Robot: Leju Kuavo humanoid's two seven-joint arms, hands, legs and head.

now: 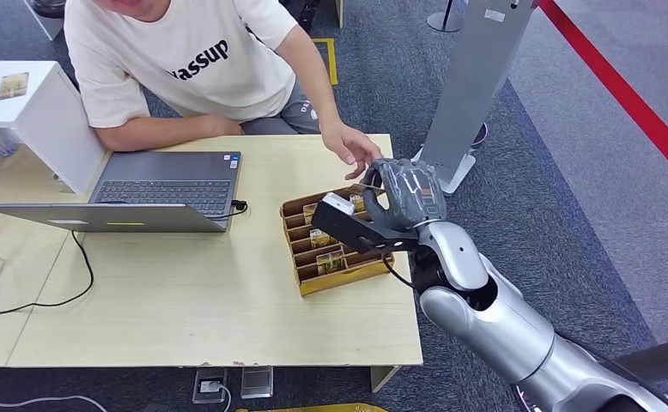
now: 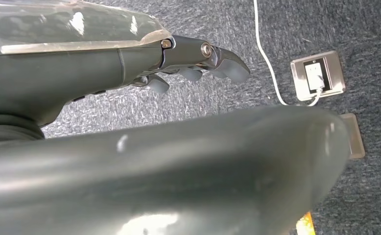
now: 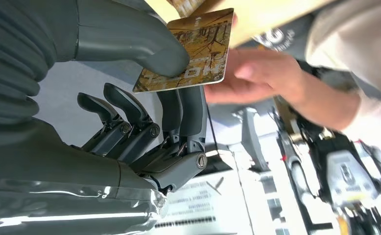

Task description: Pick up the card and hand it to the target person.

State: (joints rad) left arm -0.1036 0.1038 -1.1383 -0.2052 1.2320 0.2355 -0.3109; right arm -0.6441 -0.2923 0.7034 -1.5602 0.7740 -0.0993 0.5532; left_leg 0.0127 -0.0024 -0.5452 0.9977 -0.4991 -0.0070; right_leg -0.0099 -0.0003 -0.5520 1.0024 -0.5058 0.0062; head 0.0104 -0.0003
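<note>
Two hands meet over the far right corner of the wooden table (image 1: 185, 318): the robot's right hand (image 1: 406, 196) and the hand of the seated person (image 1: 352, 150). Much is hidden or cut off. The person's head is cropped by the upper edge of the head view, and the robot's arm runs out of the lower right corner. From the head view the card (image 3: 191, 51) appears only as a thin edge at the fingertips, so its face cannot be read there; the right wrist view shows a yellow-brown printed face, partly covered by the thumb. The person's fingers behind the card are blurred, and whether they touch it cannot be told. The right hand pinches the card between the thick thumb (image 3: 144, 41), pressed on the printed face, and the darker fingers (image 3: 188, 110) behind it; the remaining fingers curl loosely apart. The card stands above and just beyond the slotted card box (image 1: 335, 245), whose slots are partly covered by the robot's wrist. The left hand (image 2: 198, 61) hangs over grey carpet beside a floor socket (image 2: 318, 76); its fingers are spread slightly and hold nothing. An open laptop (image 1: 146, 193) sits on the table before the person.
</note>
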